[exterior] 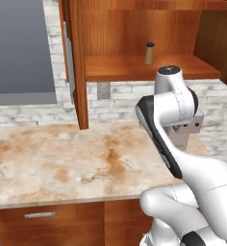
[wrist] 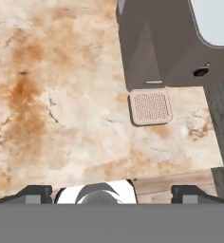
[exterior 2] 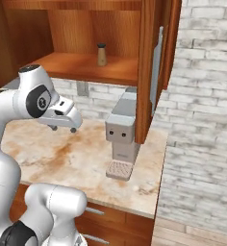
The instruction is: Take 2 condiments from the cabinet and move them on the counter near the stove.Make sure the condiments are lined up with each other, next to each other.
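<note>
Fingers (wrist: 112,192) wide apart, over counter (wrist: 61,95)

Shaker (exterior 2: 101,54) on cabinet shelf (exterior 2: 86,69), coffee machine (exterior 2: 121,132) on counter (exterior: 62,163) below, possibly right.

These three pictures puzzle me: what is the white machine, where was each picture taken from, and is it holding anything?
The white machine is a robot arm on a driving base, in a computer-drawn kitchen. Two pictures come from cameras on the base, behind the arm to its left and right. The third comes from a camera on its hand, looking down at the counter.

On the counter stands a grey coffee machine, seen from above in the hand view. Above, the wall cabinet is open, and a small tan shaker with a dark top stands on its shelf.

The pincer has two dark finger tips set wide apart at the bottom of the hand view. Nothing is held between them.
</note>
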Available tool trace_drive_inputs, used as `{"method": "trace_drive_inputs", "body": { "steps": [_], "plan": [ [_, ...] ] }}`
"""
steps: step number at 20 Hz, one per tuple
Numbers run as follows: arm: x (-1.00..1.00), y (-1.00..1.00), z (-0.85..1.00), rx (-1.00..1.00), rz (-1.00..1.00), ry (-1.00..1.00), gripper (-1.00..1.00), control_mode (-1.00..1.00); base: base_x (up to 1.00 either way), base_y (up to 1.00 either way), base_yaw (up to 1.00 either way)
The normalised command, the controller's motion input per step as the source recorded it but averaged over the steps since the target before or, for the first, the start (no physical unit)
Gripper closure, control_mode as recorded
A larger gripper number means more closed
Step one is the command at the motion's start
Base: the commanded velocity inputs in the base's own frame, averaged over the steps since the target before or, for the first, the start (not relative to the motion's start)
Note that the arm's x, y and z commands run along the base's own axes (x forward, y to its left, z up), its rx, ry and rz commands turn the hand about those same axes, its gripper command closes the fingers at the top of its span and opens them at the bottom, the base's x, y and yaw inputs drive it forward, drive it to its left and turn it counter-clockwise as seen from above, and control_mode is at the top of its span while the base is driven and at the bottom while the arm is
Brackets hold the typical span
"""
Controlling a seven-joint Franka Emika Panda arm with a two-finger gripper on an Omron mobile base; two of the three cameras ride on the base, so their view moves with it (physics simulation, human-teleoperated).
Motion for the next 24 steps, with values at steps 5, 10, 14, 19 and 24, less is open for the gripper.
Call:
{"method": "trace_drive_inputs", "body": {
  "steps": [5,10,14,19,24],
  "plan": [
    [0.00,0.00,0.00,0.00,0.00,0.00,-1.00,1.00,0.41,0.00,0.00],
    [-0.09,-0.04,0.59,0.00,0.06,-0.51,-1.00,-1.00,0.00,0.00,0.00],
    [-0.03,-0.20,0.57,0.00,0.05,-0.43,-1.00,-1.00,0.00,0.00,0.00],
    [0.21,-0.15,0.35,0.00,0.08,-0.40,-1.00,-1.00,0.00,0.00,0.00],
    [0.27,-0.03,0.55,0.00,0.07,-0.26,-1.00,-1.00,0.00,0.00,0.00]
  ]
}}
